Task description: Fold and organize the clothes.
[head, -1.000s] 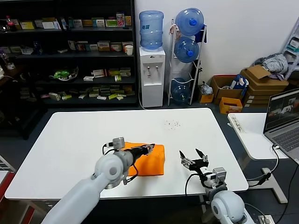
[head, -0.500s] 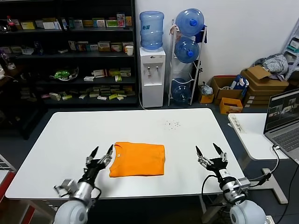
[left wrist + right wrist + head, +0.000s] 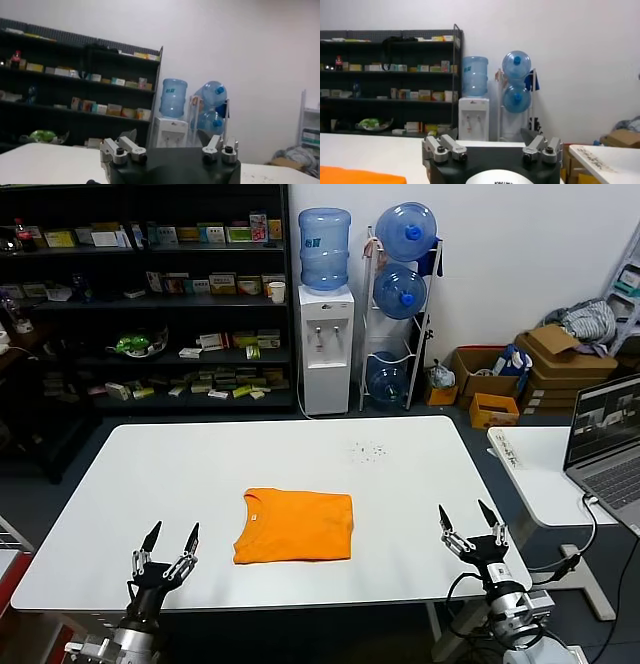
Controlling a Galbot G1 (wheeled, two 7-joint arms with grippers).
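Hands [image 3: 167, 539] [image 3: 469, 518] open, flanking folded orange T-shirt [image 3: 295, 525].

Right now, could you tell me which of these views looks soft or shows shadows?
Head view: crisp, evenly lit; the orange T-shirt casts almost no shadow on the white table. Left wrist view: hazy, shelves soft. Right wrist view: somewhat clearer, the shirt's edge blurred.

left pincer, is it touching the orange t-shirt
Apart. The head view shows the left pincer, open, near the table's front edge, with bare tabletop between it and the orange t-shirt.
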